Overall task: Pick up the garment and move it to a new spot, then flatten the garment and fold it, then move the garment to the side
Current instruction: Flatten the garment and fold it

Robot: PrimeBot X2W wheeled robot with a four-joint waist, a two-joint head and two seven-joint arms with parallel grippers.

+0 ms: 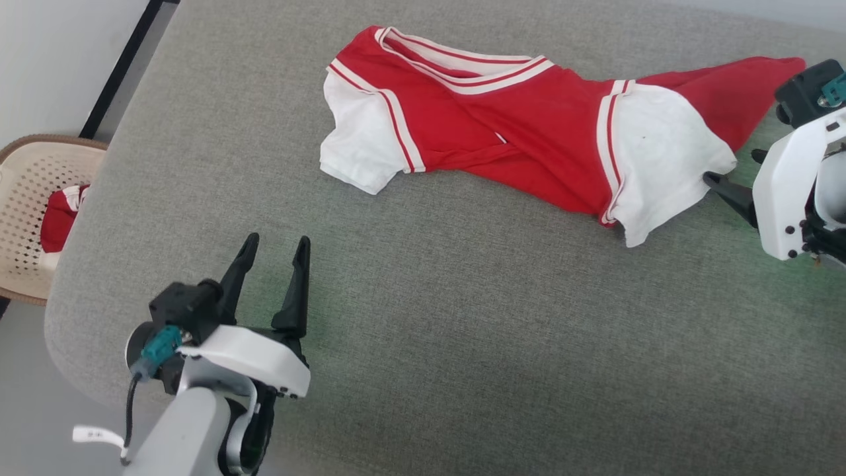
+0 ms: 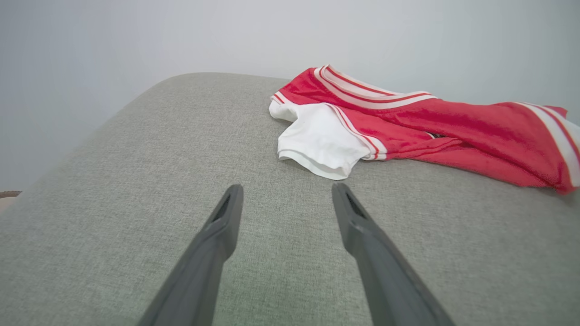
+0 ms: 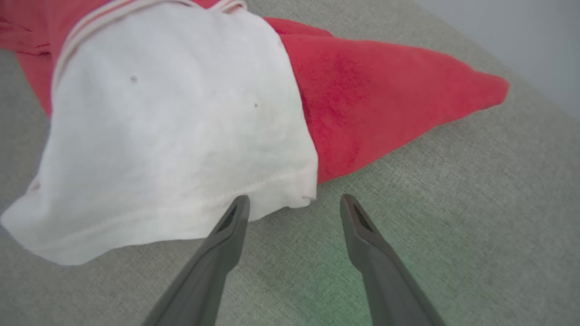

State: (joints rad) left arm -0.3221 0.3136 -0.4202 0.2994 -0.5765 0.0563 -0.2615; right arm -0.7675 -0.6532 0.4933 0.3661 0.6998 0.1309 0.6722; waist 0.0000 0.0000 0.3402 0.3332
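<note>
The garment (image 1: 522, 125), a red T-shirt with white sleeves and striped trim, lies twisted and crumpled across the far part of the grey fabric surface (image 1: 462, 330). My left gripper (image 1: 276, 243) stands open at the lower left, well short of the shirt, with nothing between its fingers. In the left wrist view that gripper (image 2: 287, 188) points toward the garment's (image 2: 408, 122) near white sleeve (image 2: 317, 140). My right gripper (image 1: 732, 168) is open at the right edge, its tips beside the other white sleeve (image 1: 661, 158). In the right wrist view this gripper (image 3: 294, 199) sits at the hem of the garment's (image 3: 362, 104) sleeve (image 3: 172, 136), one fingertip (image 3: 240, 206) over the cloth's edge.
A pale wicker basket (image 1: 26, 198) with a red-and-white cloth (image 1: 59, 218) in it stands left of the surface, below its rounded left edge (image 1: 56, 297). A pale wall (image 2: 181, 36) rises behind the surface. Bare grey fabric stretches across the near half.
</note>
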